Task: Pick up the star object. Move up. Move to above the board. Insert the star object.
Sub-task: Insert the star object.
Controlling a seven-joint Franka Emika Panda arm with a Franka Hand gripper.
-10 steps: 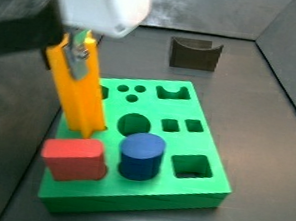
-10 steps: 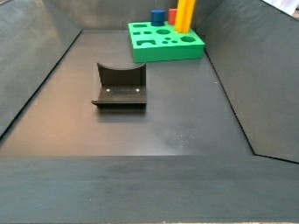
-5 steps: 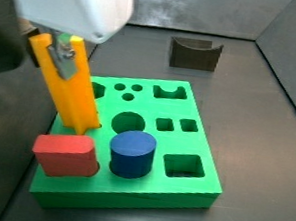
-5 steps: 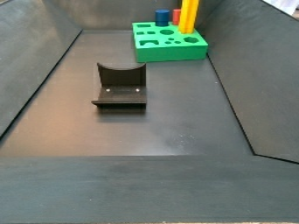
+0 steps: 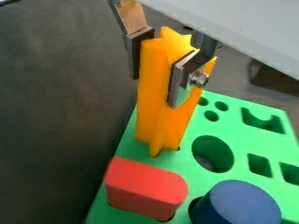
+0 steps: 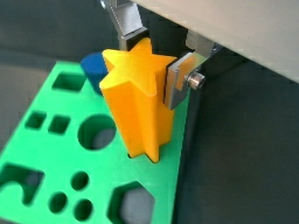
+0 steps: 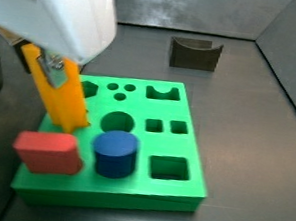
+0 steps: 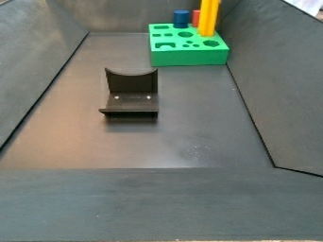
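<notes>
- Tool (image 5: 163,63) position: you see it at the upper part of the star object (image 5: 162,92), with one silver finger (image 5: 187,77) flat against each side, pinching the prism between the dark pads.
- Star object: you see the orange-yellow prism standing upright, its lower end at the green board (image 5: 263,149). In a wrist view its star-shaped top face (image 6: 126,73) sits between the fingers.
- Seating: you cannot tell from these views how deep the lower end sits in the cut-out.
- Board: in a side view the board (image 7: 174,151) lies on the dark table (image 7: 264,116), with the star object (image 7: 58,97) partway along one edge.
- Neighbouring pieces: you see a red rounded block (image 7: 46,152) and a blue cylinder (image 7: 115,153) standing on the board just beside the prism.
- Fixture (image 8: 128,93): it stands well apart from the board (image 8: 190,47).
</notes>
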